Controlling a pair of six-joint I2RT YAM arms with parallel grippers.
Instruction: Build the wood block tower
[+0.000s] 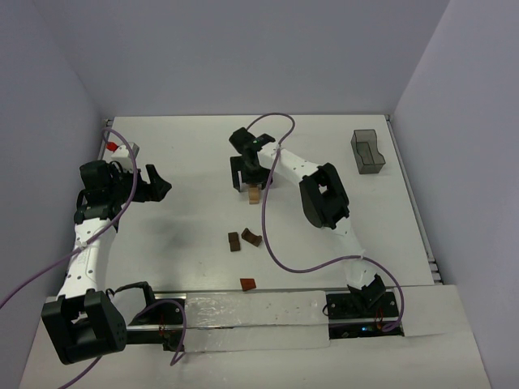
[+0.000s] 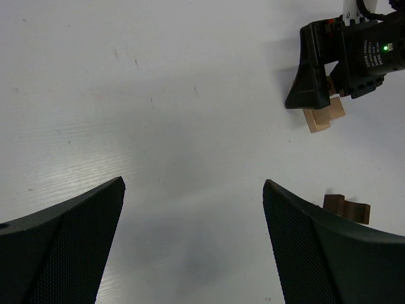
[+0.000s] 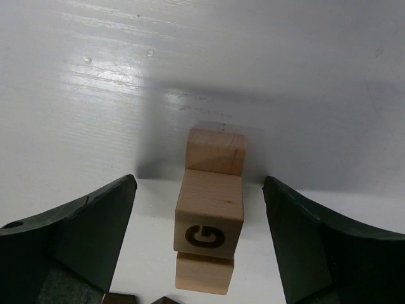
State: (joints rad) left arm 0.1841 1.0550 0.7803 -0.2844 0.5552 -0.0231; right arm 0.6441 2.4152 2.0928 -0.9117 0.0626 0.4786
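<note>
The wood block tower (image 3: 209,215) is a light tan cube marked G resting on a second tan cube (image 3: 204,274). A third tan cube (image 3: 216,151) stands right behind the stack. My right gripper (image 3: 199,183) is open, a finger on each side of the G cube and neither touching it. From above, that gripper (image 1: 252,181) hovers over the tan blocks (image 1: 255,195) at the table's middle. My left gripper (image 1: 156,185) is open and empty over bare table at the left; its own view shows the gripper (image 2: 193,183) with nothing between its fingers, and the tan blocks (image 2: 321,117) under the right gripper (image 2: 345,57).
Two dark brown blocks (image 1: 233,241) (image 1: 250,237) lie in front of the tower, and a reddish-brown block (image 1: 247,284) lies nearer the bases. A grey translucent bin (image 1: 367,151) stands at the back right. A small red item (image 1: 112,147) sits at the back left.
</note>
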